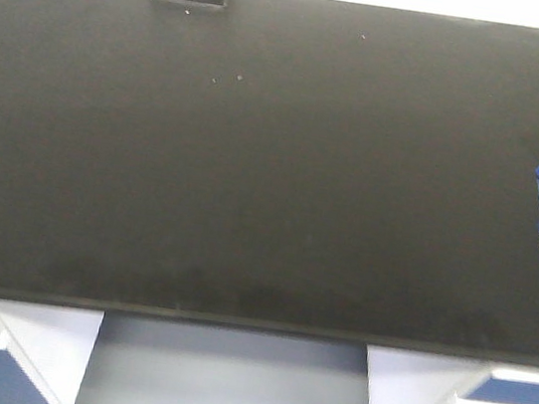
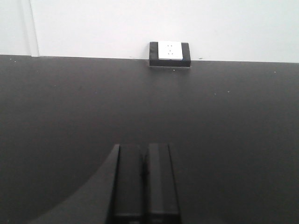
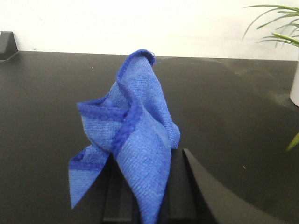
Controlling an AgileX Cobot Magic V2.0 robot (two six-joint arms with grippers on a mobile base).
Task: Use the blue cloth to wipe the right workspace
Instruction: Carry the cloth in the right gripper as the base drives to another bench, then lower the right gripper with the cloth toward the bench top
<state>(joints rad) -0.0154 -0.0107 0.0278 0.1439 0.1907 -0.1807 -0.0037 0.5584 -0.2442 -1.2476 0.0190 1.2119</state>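
Jaws of right tool (image 3: 142,191) pinch blue cloth (image 3: 140,126); left tool (image 2: 144,175) closed, empty.

- blue cloth (image 3: 135,135) — soft woven fabric with a fine visible weave, matt, and a thicker stitched hem in darker blue.
- right workspace (image 1: 255,160) — smooth matt black benchtop with a faint grain and a few pale specks.
- small box (image 2: 169,53): dull black casing that looks like plastic, with a smooth white face.
- left gripper (image 2: 144,149): smooth, matt black, plastic-looking.
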